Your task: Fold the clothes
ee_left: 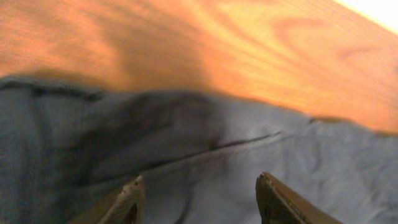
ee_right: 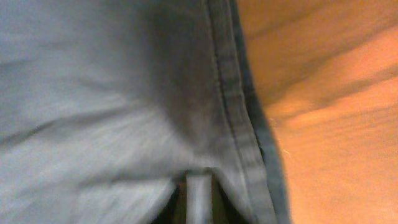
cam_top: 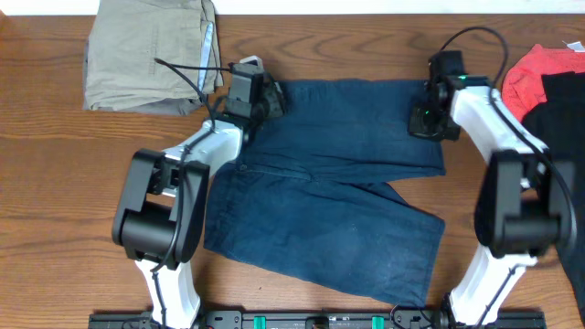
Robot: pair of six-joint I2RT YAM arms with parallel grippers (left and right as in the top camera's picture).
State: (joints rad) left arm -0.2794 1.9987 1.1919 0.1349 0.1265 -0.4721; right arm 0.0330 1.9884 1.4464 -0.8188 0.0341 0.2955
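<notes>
The clothes [cam_top: 338, 183], dark navy shorts, lie spread across the middle of the table with one leg reaching to the upper right and the other to the lower right. My left gripper [cam_top: 265, 99] hovers at their upper left corner by the waistband. In the left wrist view it [ee_left: 199, 190] is open, both fingertips [ee_left: 134, 196] just above the blue cloth [ee_left: 186, 143] and nothing between them. My right gripper [cam_top: 428, 123] is at the upper right leg's edge. In the right wrist view it [ee_right: 199, 199] is slightly open above the cloth beside the stitched hem [ee_right: 233, 112].
A folded khaki garment [cam_top: 146, 50] lies at the back left, close to the left arm. A red garment [cam_top: 539, 78] and a black one [cam_top: 567, 119] sit at the right edge. Bare wooden table [cam_top: 55, 183] shows left of the shorts.
</notes>
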